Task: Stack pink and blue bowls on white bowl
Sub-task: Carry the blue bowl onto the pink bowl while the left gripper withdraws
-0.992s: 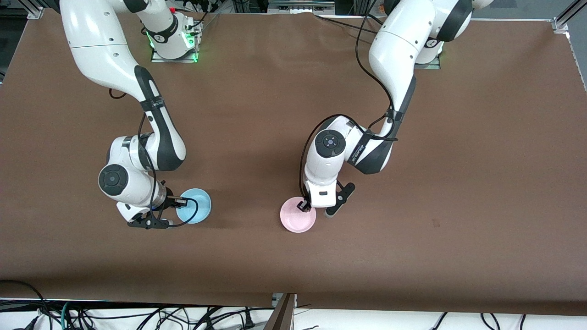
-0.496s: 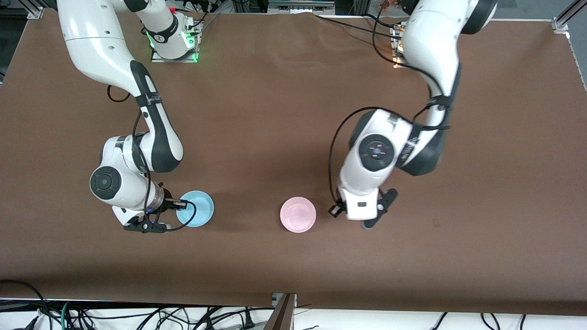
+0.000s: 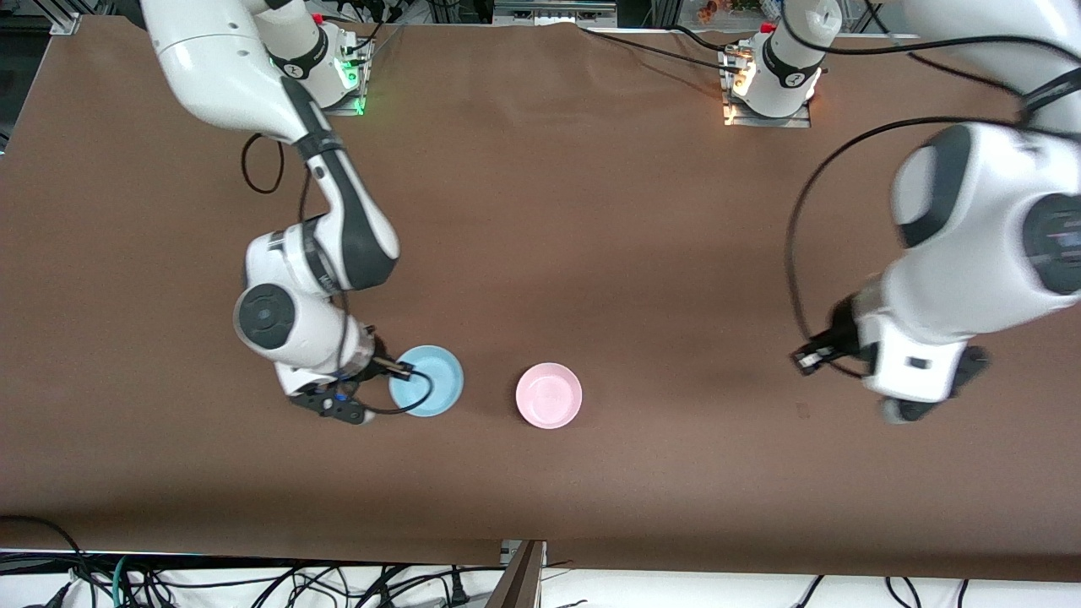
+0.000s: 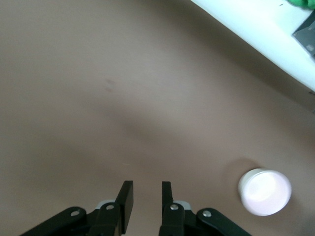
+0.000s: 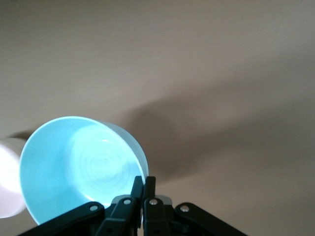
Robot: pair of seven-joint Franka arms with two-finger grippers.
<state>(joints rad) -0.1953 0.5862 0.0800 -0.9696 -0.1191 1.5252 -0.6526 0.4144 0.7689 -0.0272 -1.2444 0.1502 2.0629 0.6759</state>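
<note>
My right gripper [image 3: 399,369] [image 5: 144,184] is shut on the rim of the light blue bowl [image 3: 429,382] [image 5: 78,167] and holds it low over the table. The pink bowl [image 3: 549,395] [image 4: 264,191] [image 5: 7,178] sits upright on the table a short way off, toward the left arm's end. The white bowl does not show on its own. My left gripper [image 3: 812,358] [image 4: 146,189] hangs open and empty over bare table near the left arm's end, well away from the pink bowl.
The brown table [image 3: 642,253] spreads wide around both bowls. Its white edge strip [image 4: 256,29] and loose cables [image 3: 253,583] run along the side nearest the front camera. Both arm bases [image 3: 768,76] stand at the side farthest from it.
The left gripper moved off from the pink bowl and swung up and away toward its own end. The right gripper carried the blue bowl closer to the pink bowl.
</note>
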